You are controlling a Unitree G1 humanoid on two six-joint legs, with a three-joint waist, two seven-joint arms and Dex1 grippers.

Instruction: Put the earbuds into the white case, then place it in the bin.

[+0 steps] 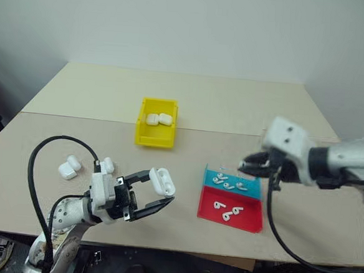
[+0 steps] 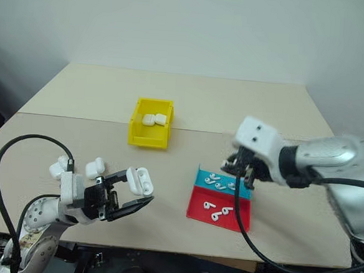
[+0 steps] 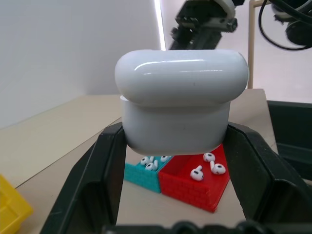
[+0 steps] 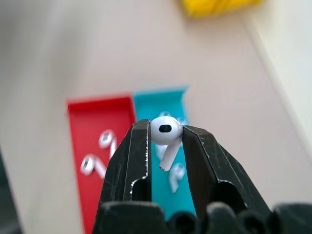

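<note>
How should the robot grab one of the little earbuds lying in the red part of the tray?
Come straight down from above and pinch the rounded head of an earbud, one finger on each side. They lie flat in the shallow red tray, so there's no room from the side, and the thin stem would slip. The right gripper holds its earbud that way.

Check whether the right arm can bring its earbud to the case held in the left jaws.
Probably yes. The right gripper pinches an earbud above the red-and-blue tray, and bare table lies between it and the white case, held in the left gripper. The case's lid looks open, too.
</note>
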